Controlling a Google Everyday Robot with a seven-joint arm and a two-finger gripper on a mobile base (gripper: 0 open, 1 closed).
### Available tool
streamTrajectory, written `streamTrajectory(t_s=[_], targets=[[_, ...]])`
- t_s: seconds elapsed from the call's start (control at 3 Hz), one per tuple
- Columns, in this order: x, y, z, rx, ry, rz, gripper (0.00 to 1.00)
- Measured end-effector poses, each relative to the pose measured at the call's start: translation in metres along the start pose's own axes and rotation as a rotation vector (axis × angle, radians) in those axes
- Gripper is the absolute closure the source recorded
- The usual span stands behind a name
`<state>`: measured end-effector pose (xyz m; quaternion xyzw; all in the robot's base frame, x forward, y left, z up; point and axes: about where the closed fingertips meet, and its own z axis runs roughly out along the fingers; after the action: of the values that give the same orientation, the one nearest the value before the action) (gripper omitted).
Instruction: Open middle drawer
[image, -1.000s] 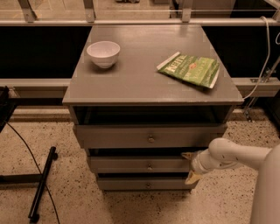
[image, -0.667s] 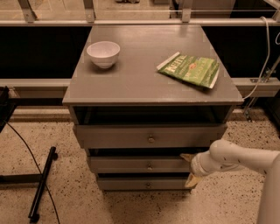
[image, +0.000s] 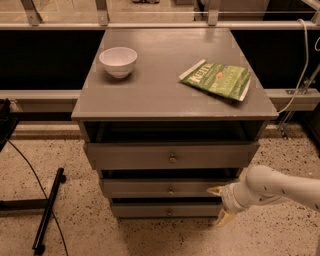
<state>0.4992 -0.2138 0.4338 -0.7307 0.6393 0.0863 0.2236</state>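
Observation:
The middle drawer (image: 150, 188) is the second grey front of three, with a small round metal knob (image: 170, 190) at its centre. It sits about in line with the drawer fronts above and below. My gripper (image: 220, 204), on a white arm coming in from the right, is at the right end of the middle drawer front. Its yellowish fingertips (image: 216, 190) are spread apart, one level with the middle drawer and one level with the bottom drawer. It is open and holds nothing. It is well to the right of the knob.
On the cabinet top (image: 150, 80) stand a white bowl (image: 118, 60) and a green snack bag (image: 216, 79). The top drawer (image: 170, 156) and bottom drawer (image: 165, 210) have their own knobs. A black stand leg (image: 47, 210) and a cable lie on the speckled floor at the left.
My gripper has dropped slightly lower at the right edge of the drawers. The drawers, the bowl and the bag have not moved.

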Motion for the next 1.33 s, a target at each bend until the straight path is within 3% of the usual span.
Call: streamTrajectory(t_s=[0.33, 0.67, 1.33], targets=[[-0.009, 0.004, -0.008, 0.004, -0.023, -0.008, 0.09], [-0.017, -0.012, -0.008, 0.044, -0.031, -0.032, 0.0], [-0.002, -0.047, 0.011, 0.099, -0.005, -0.038, 0.0]])
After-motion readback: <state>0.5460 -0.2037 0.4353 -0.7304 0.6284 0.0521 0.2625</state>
